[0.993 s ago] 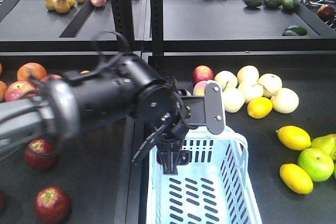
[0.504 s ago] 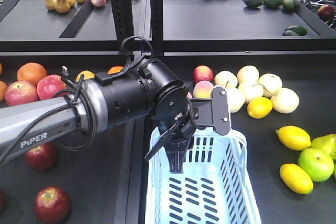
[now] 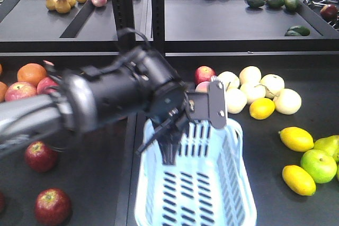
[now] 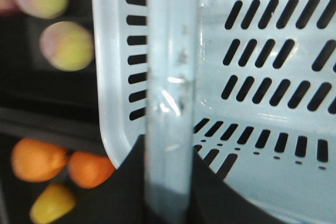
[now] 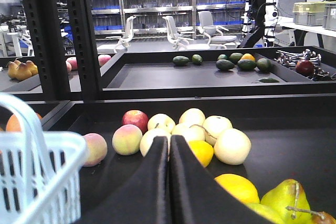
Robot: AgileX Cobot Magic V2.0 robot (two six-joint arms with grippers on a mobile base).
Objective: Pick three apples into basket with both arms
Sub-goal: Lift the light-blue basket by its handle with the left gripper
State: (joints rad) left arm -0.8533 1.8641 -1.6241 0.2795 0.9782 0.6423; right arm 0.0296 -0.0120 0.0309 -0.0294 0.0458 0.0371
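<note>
1. The left tool is clenched on the basket handle. In the left wrist view the handle runs between the tool's dark fingers, which touch it on both sides.
2. The basket sits directly below the left tool and extends toward the camera. Its slotted walls and bottom are in view. Whether it rests on the shelf or is lifted off it cannot be told.
3. The left arm is blurred in the front view.
4. The first dark red apple lies on the shelf to the left of the left tool, well apart from the basket.
5. The second dark red apple lies left of and below the left tool, near the first.
6. A dark red sliver at the left frame edge is too cut off to identify.
7. The right tool has its fingers pressed together and grasps nothing.
8. The basket stands to the left of the right tool, near it.
9. A pink-red apple, a cluster of pale yellow fruits and a lemon lie just ahead of the right tool.
10. A green apple lies right of the left tool, beyond the basket.
</note>
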